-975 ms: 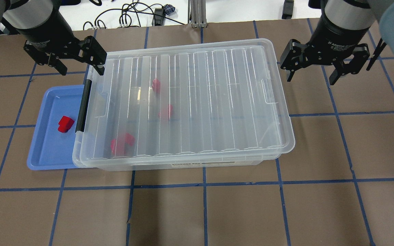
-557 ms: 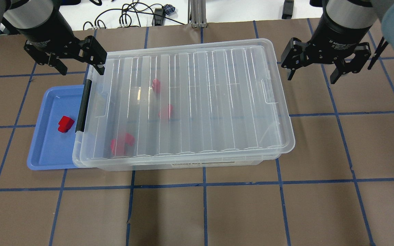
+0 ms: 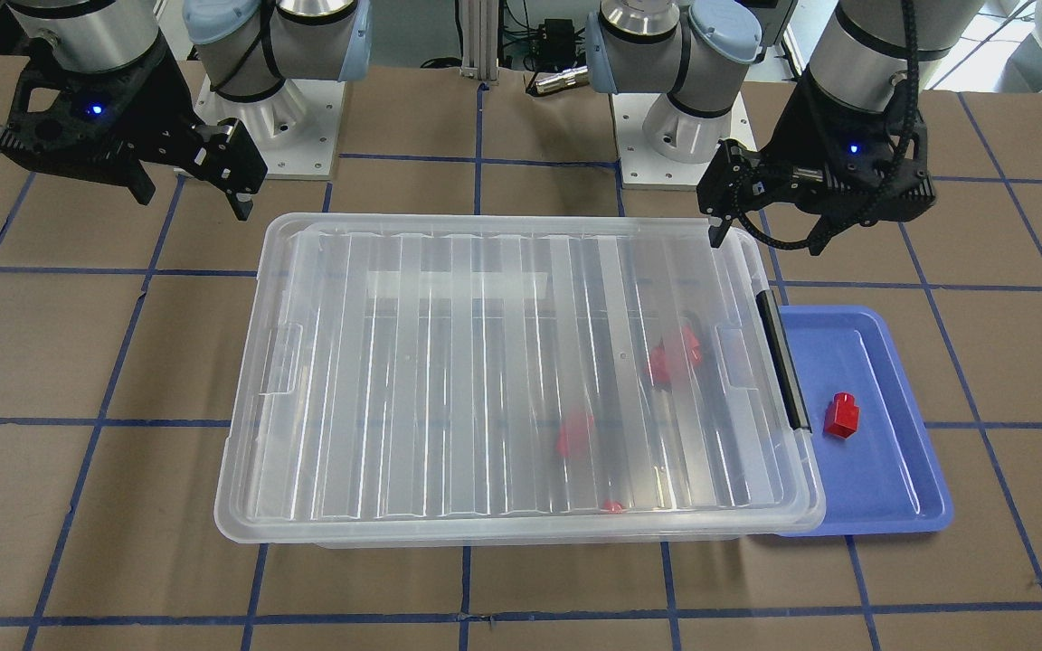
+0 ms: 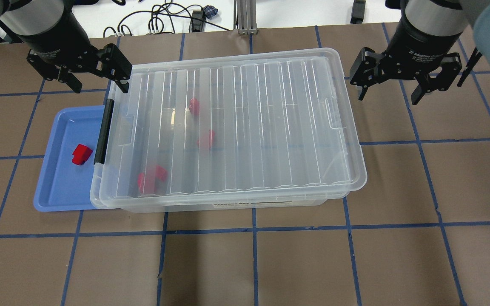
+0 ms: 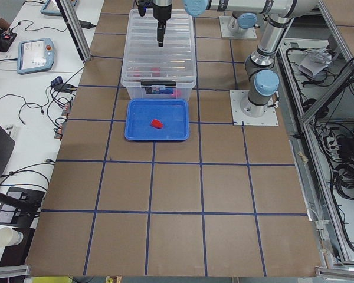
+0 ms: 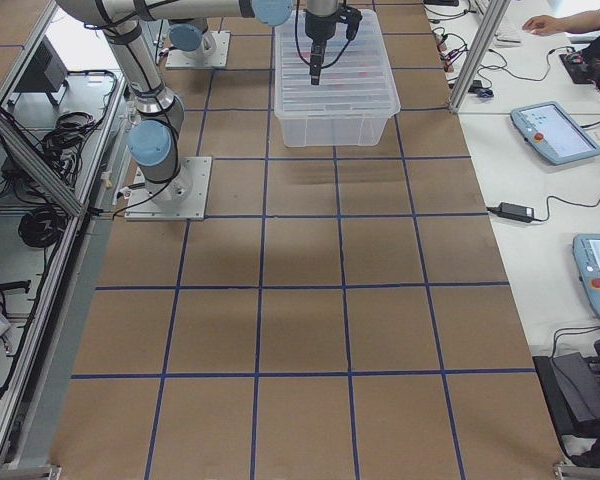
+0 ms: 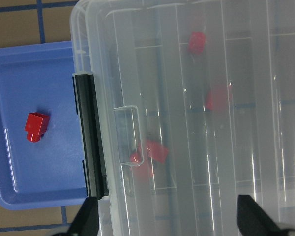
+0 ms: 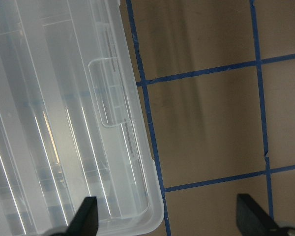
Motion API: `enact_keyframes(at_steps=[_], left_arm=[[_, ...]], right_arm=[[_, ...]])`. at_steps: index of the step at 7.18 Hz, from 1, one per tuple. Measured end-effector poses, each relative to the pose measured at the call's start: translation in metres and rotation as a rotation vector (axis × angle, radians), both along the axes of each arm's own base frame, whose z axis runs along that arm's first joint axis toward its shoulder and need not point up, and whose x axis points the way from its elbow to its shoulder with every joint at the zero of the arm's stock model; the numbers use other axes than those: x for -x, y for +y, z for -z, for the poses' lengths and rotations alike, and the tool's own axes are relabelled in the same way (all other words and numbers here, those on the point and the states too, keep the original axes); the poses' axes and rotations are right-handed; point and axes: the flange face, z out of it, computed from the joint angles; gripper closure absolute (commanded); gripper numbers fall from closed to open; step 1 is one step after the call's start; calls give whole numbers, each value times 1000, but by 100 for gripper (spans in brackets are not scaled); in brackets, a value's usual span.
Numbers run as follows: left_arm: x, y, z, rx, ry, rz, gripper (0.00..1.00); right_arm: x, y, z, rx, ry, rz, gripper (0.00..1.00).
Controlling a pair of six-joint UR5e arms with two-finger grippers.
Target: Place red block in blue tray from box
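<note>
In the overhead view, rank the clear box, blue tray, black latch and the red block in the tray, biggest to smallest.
1. box
2. blue tray, one edge hidden by the box
3. black latch, long but thin
4. red block, shorter but wider; the latch looks about twice as big

— Any writing you can read from up there?
— Yes. On the black body of my right gripper (image 4: 388, 98), white print says "2F Adaptive Gripper"; the lines under it are too small to read. My left gripper (image 4: 100, 90) shows "Adaptive Gripper" the same way.
— And the box (image 4: 245, 127)?
— There's a label strip (image 4: 249, 204) on its long side wall, too blurred to read.
</note>
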Motion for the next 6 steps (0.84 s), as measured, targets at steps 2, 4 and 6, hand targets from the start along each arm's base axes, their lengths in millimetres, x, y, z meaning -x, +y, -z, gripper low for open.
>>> enact_keyframes(at_steps=[2,4,6], left_arm=[[0,-1,2,-3,0,-5,0],[0,-2,2,-4,0,-6,0],[0,-3,3,-7,-5,-3,0]], right_arm=[[0,-1,0,0,-3,2,0],[0,-2,1,4,-7,2,0],[0,-2,1,3,-7,0,0]])
